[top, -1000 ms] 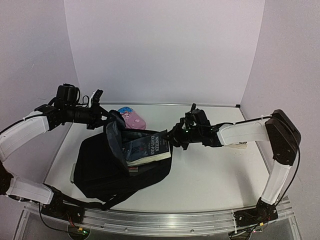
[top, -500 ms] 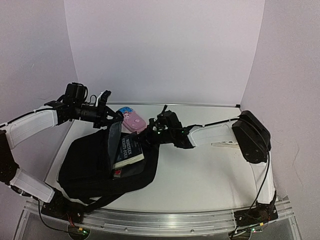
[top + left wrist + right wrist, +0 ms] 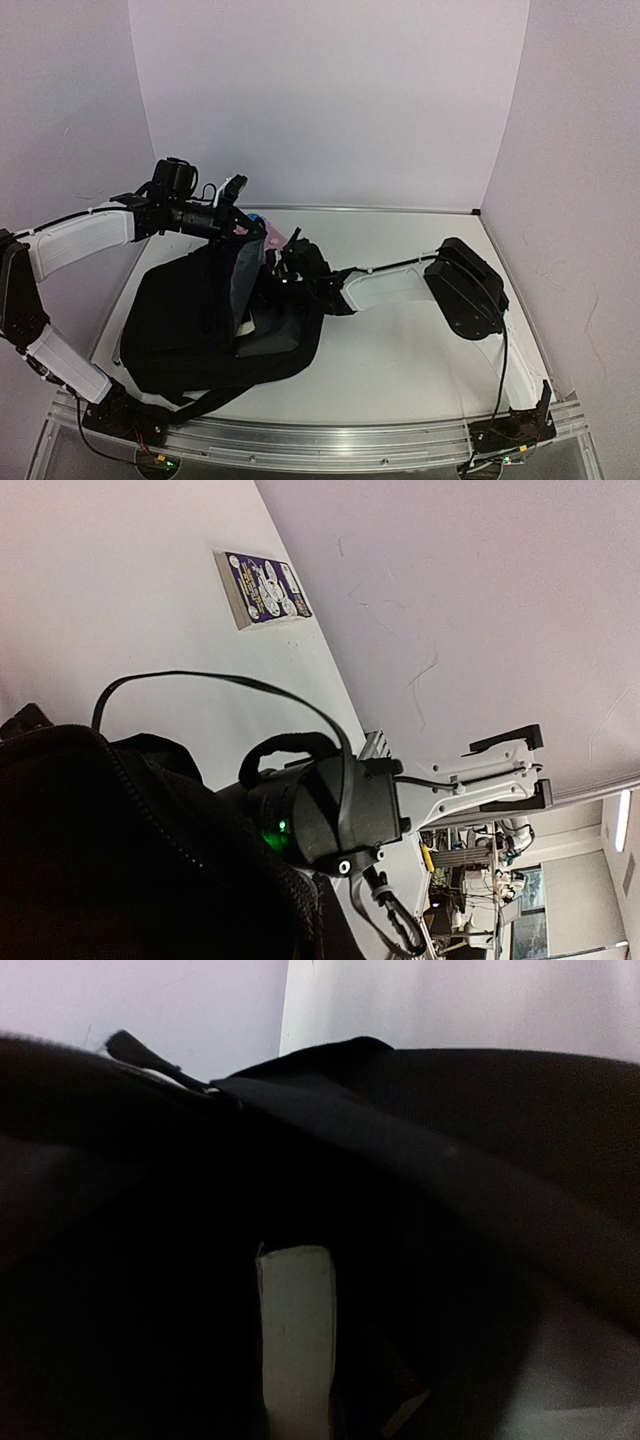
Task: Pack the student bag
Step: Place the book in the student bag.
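Note:
The black student bag (image 3: 185,320) lies at the left of the table with its mouth facing right. My left gripper (image 3: 234,208) holds the bag's top flap (image 3: 243,275) up. Its fingers are hidden behind black fabric (image 3: 100,860) in the left wrist view. My right gripper (image 3: 284,277) is at the bag's mouth, shut on a book (image 3: 268,332) that is mostly inside the bag. In the right wrist view I see the dark interior and the book's pale page edge (image 3: 297,1340).
A pink and blue pouch (image 3: 270,236) lies just behind the bag's mouth, close to both grippers. A small purple printed book (image 3: 265,588) lies on the table towards the right. White walls close in the back and sides.
My right gripper has moved left and pushed the book deep into the bag. The bag has slid left. My left gripper has moved right and up with the flap.

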Controlling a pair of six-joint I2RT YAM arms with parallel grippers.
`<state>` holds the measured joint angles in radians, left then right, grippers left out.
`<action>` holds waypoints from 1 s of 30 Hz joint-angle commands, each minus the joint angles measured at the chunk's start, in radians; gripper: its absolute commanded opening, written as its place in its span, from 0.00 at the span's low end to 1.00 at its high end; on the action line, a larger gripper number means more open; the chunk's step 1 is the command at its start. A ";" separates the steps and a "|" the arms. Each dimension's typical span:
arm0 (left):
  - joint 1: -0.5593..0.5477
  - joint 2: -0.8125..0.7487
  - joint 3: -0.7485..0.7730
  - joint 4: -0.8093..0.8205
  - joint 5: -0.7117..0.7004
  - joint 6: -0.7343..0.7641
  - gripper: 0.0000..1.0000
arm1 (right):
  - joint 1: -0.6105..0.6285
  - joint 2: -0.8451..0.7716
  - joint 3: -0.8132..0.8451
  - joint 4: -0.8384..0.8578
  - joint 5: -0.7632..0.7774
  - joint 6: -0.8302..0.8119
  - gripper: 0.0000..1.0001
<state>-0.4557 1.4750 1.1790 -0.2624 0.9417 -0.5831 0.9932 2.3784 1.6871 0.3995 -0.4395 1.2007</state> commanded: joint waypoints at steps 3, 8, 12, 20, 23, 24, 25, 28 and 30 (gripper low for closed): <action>-0.015 -0.021 0.074 0.150 0.042 -0.020 0.00 | 0.013 -0.085 -0.027 0.020 0.093 -0.106 0.31; 0.003 -0.074 0.042 0.097 -0.003 0.004 0.00 | 0.013 -0.277 -0.114 -0.196 0.287 -0.291 0.60; 0.029 -0.115 -0.015 0.058 -0.030 0.009 0.00 | 0.013 -0.428 -0.170 -0.353 0.414 -0.397 0.75; 0.041 -0.146 -0.072 0.026 -0.052 0.005 0.00 | -0.055 -0.595 -0.280 -0.582 0.565 -0.485 0.92; 0.041 -0.142 -0.075 0.025 -0.052 0.002 0.00 | -0.099 -0.583 -0.303 -0.613 0.523 -0.507 0.93; 0.041 -0.143 -0.075 0.026 -0.053 0.001 0.00 | -0.106 -0.575 -0.306 -0.618 0.504 -0.521 0.93; 0.041 -0.143 -0.076 0.025 -0.054 0.001 0.00 | -0.114 -0.563 -0.303 -0.626 0.489 -0.533 0.93; 0.041 -0.144 -0.078 0.024 -0.059 0.001 0.00 | -0.117 -0.514 -0.280 -0.647 0.426 -0.577 0.93; 0.041 -0.140 -0.079 0.022 -0.060 0.002 0.00 | -0.117 -0.475 -0.263 -0.658 0.394 -0.595 0.92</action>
<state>-0.4175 1.3621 1.0973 -0.2634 0.8854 -0.5945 0.8625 1.8437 1.4017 -0.1980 0.0314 0.6777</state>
